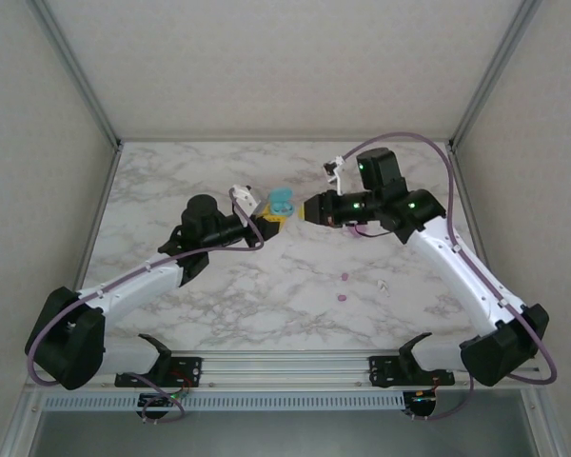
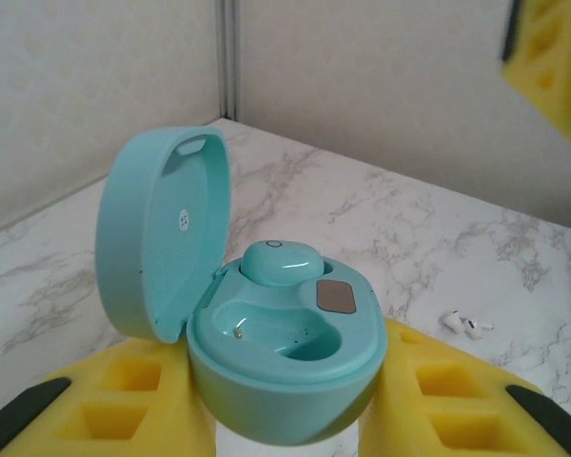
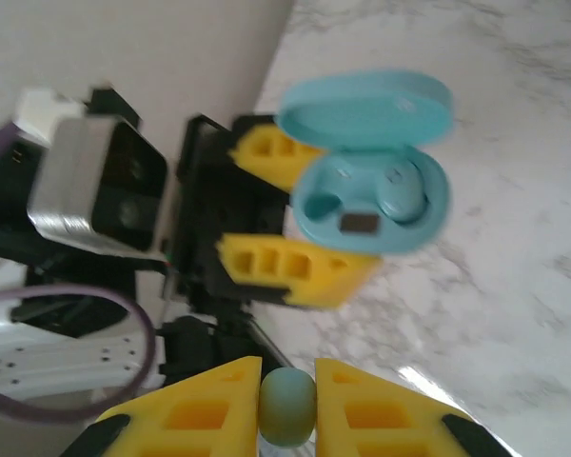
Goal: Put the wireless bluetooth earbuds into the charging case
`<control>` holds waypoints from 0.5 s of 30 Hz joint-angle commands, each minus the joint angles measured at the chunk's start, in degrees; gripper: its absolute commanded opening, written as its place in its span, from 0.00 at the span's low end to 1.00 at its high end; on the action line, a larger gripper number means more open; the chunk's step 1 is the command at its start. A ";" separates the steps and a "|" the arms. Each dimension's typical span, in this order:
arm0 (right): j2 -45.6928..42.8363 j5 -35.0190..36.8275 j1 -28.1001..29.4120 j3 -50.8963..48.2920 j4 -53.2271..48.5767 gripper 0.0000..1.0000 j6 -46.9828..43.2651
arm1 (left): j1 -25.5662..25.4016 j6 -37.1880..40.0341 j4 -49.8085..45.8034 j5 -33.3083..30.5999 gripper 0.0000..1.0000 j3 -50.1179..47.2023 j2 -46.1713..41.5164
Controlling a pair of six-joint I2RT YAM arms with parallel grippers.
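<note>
The teal charging case (image 2: 285,381) is off the table, with my left gripper (image 2: 290,405) shut on its base between yellow fingers (image 2: 457,390). Its lid (image 2: 162,238) stands open to the back. One teal earbud (image 2: 279,262) sits in the far slot, and the near slot (image 2: 266,328) is empty. From above, the case (image 1: 282,202) is at mid-table, with my left gripper (image 1: 271,221) just under it and my right gripper (image 1: 306,208) close on its right. My right gripper (image 3: 286,405) is shut on a second teal earbud (image 3: 286,409), short of the open case (image 3: 371,205).
Two pink earbuds (image 1: 344,277) (image 1: 342,297) and two white earbuds (image 1: 383,286) lie on the marble table (image 1: 190,171) below the right arm. The white earbuds (image 2: 463,325) also lie right of the case. Enclosure walls (image 1: 86,124) close the back and sides.
</note>
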 commanded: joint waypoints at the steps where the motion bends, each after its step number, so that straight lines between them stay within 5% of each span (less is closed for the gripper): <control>1: 2.21 -5.31 -0.18 2.01 5.92 0.18 3.73 | -0.82 2.15 2.96 2.10 0.20 1.79 -0.21; 15: 4.89 -2.15 1.56 1.21 12.13 0.19 7.23 | -1.63 3.21 2.23 2.55 0.20 3.02 -0.39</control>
